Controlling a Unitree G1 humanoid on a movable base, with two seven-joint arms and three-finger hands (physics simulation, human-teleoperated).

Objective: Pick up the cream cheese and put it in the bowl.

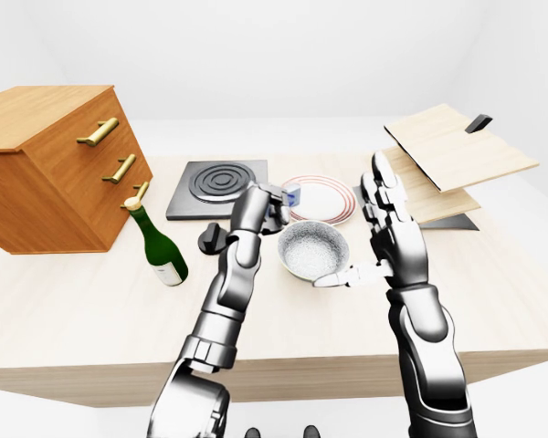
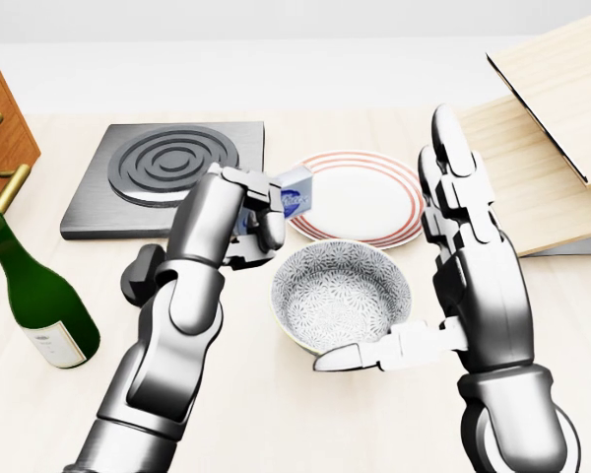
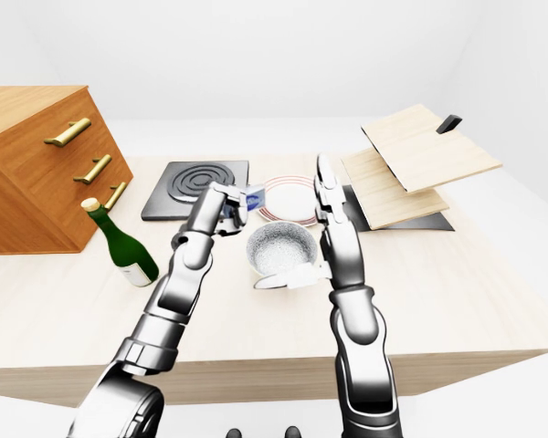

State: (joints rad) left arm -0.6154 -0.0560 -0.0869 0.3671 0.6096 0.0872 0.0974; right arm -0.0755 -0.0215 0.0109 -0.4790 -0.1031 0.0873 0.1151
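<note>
Nearest, the right hand point(image 2: 453, 286) stands with its fingers straight and close together, thumb point(image 2: 374, 353) reaching under the near rim of the bowl point(image 2: 340, 294), which sits on the surface point(image 2: 276, 414). It grips nothing, and a twitch of that thumb could nudge the bowl aside. Farther up the head view, the left hand point(image 2: 244, 219) is clamped on the cream cheese point(image 2: 295, 193), held in the air past the bowl's far-left rim, over the edge of the striped plate point(image 2: 360, 192). Letting go now would likely drop the packet on the plate or the rim. The grip looks like a fingertip pinch, so it may slip. Left of the bowl, the wine bottle point(image 2: 34, 296) stands clear.
</note>
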